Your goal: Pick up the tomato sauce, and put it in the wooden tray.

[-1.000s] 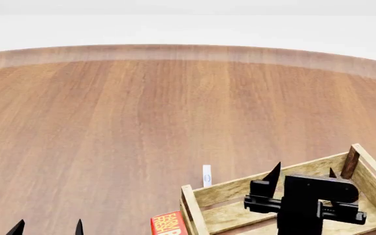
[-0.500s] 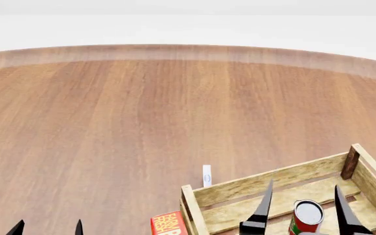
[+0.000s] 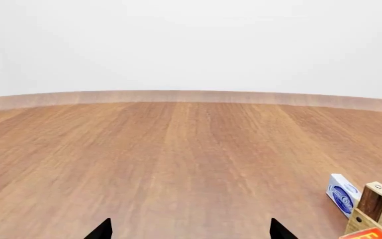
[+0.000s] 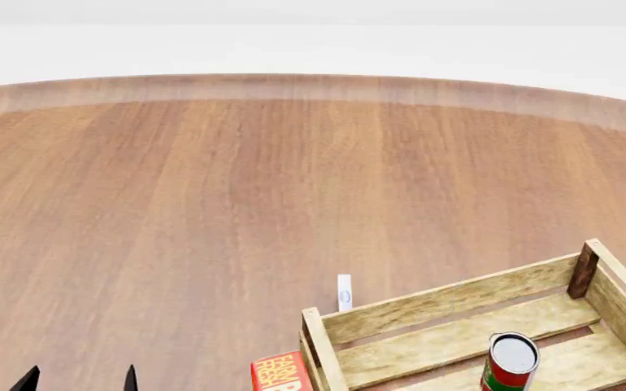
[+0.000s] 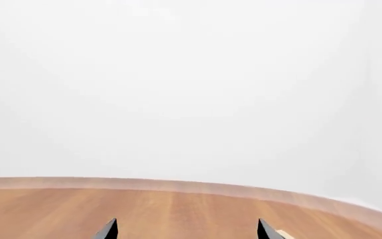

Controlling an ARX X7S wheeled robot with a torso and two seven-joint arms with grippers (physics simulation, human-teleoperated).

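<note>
Nearest the robot, down at seven o'clock in the head view, the left gripper (image 4: 79, 380) shows only two black fingertips, spread apart with bare table between them and nothing held. In its own wrist view the left gripper (image 3: 190, 230) again shows both tips wide apart and empty.

The right gripper (image 5: 185, 230) appears only in its own wrist view: two dark tips set well apart, nothing between them, looking over the table edge at a blank white wall.

Over at five o'clock sits the wooden tray (image 4: 439, 305), slatted, low-sided, a darker post at its far corner. The tomato sauce (image 4: 509, 364) stands upright inside it on the slats, silver-white top up, red label showing, clear of both grippers.

Just outside the tray's near left corner, at six o'clock, an orange-red box (image 4: 280, 371) pokes into the frame, close beside the tray wall. A little farther, a small white and blue box (image 4: 344, 292) stands just beyond the tray's far wall.

Beyond all that, the wooden table (image 4: 237, 179) runs to its curved far edge at twelve o'clock.
</note>
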